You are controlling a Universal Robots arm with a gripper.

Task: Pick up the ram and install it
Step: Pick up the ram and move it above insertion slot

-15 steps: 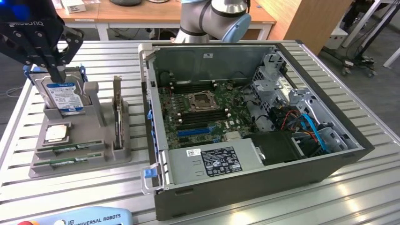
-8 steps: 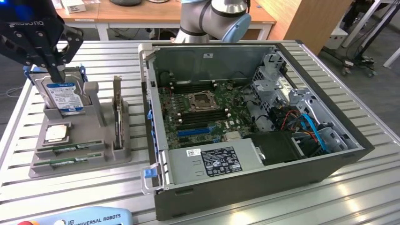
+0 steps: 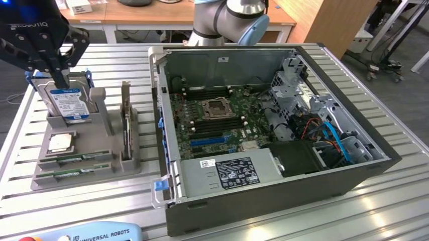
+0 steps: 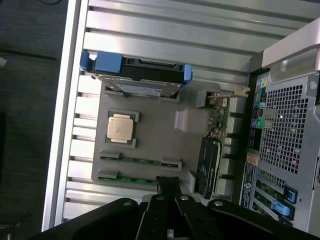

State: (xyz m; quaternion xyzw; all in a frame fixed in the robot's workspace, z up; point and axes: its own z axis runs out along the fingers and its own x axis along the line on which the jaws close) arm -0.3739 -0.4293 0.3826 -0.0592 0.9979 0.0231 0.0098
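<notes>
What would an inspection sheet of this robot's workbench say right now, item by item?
Surface: slatted metal table, carrying a grey holder and an open computer case.
Job's things: a ram stick and its twin lie side by side in the holder's slots, not yet picked up.
Clutter: hard drive upright, processor chip flat, a card on edge, all in the holder.
Grippers: gripper shut, nothing seen in it, hanging over the holder.
Cables: blue and red cables inside the case.
Surroundings: wooden desks behind; a pendant at the table's near edge.
</notes>
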